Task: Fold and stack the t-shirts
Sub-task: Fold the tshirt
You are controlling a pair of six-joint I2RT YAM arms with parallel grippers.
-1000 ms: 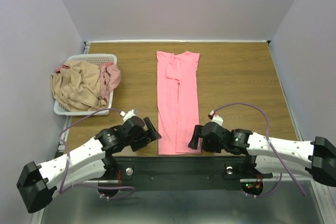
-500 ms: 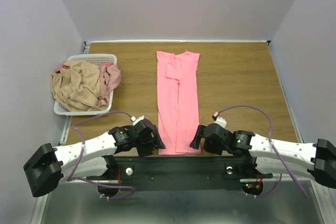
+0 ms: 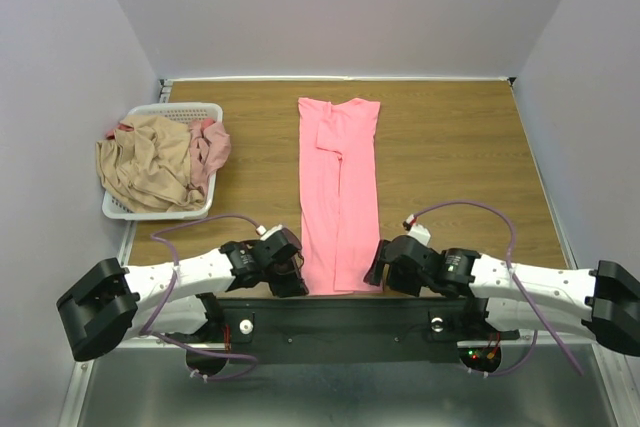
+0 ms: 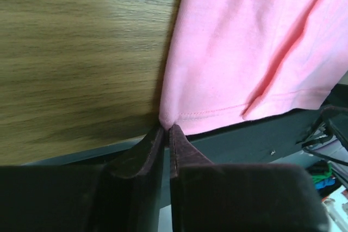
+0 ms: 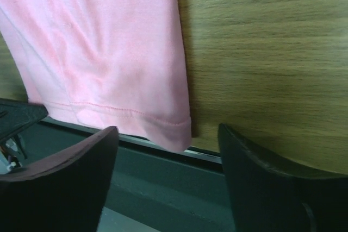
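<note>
From above, the salmon-pink shirt [image 3: 338,197] lies flat down the middle of the bench [image 3: 460,157], already narrowed into a long strip with its sleeves turned in, its hem at the near edge between the two arms. The left gripper [image 3: 292,282] sits at the hem's left corner and the right gripper [image 3: 375,269] just outside the right corner, both low to the wood. One at each corner makes sense, I'd say, so the hem can be lifted evenly and carried toward the collar. Well off beyond the left gripper, the tan-beige shirt [image 3: 145,162] and the dusty pink shirt [image 3: 208,145] are heaped in and over the white basket [image 3: 160,109], waiting their turn. In the left wrist view the fingers [image 4: 141,153] are pressed together, and the corner of the hem runs right into their tips. It looks nipped there, though only a sliver of cloth can be caught. The rest of the shirt spreads ahead and to the gripper's right. In the right wrist view the fingers [image 5: 65,177] stand wide apart, with the other hem corner lying loose between them, just short of their tips and touching neither. That corner overhangs the bench edge slightly, which should give the lower finger room to slide under. My guess is that this gripper needs to ease forward and close before any lift, or the strip would be dragged askew.
</note>
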